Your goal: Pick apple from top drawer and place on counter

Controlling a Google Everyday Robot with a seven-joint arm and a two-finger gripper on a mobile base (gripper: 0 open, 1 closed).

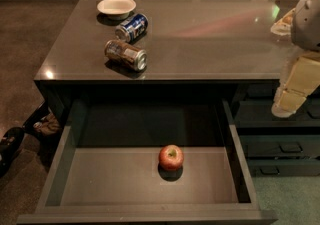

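The red apple [171,157] with a yellowish patch by its stem sits on the flat bottom of the open top drawer [100,184], right of the middle. The dark glossy counter [210,44] spreads above and behind the drawer. My gripper [290,100] hangs at the right edge of the view, beside the counter's front right corner, up and to the right of the apple and well apart from it. Nothing is seen in it.
On the counter's left part lie a brown can [126,54] and a blue can [132,27] on their sides, with a white bowl [116,6] behind them. Narrower dark drawers [280,146] stand to the right of the open one. Dark objects lie on the floor at left [15,141].
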